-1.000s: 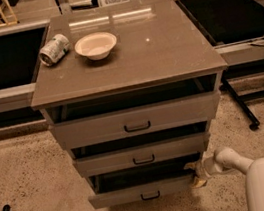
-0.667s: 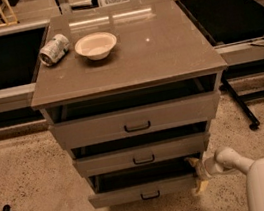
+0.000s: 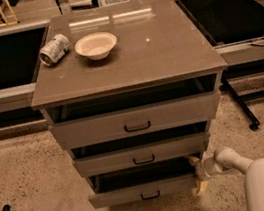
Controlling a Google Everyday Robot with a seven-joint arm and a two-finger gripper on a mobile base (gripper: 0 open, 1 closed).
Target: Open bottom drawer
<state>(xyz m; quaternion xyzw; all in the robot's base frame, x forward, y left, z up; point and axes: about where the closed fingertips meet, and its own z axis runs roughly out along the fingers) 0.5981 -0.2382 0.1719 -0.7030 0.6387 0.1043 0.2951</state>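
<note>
1. Down at the right end of the bottom drawer (image 3: pixel 122 195), the gripper (image 3: pixel 199 172) sits against the drawer's front corner, low near the floor (image 3: pixel 29 186). The pale arm (image 3: pixel 232 158) comes in from the lower right.
2. Grip state: the gripper is open, not clamped on the drawer edge.
3. Bottom drawer location: lowest of three in the cabinet (image 3: pixel 162 46), below the middle drawer (image 3: pixel 180 147) and top drawer (image 3: pixel 86 131). It is already partly out, with a dark gap showing above its front.
4. Key relation: the drawer front runs left to right, and nearly all of it lies to the left of the gripper. Its small dark handle (image 3: pixel 150 194) is at mid-front, well apart from the gripper. Travel is toward the camera, across that long axis, so pulling from the corner looks off-centre and could skew the drawer.
5. Only one arm, so no choice of side.
6. Against a second ago: the gripper is almost where it was, perhaps a touch lower and further right. The drawer front sits about as far out as before, with no clear gain.
7. On the cabinet, the bowl (image 3: pixel 96 45) and the can (image 3: pixel 54 49) lying on its side are unchanged.
</note>
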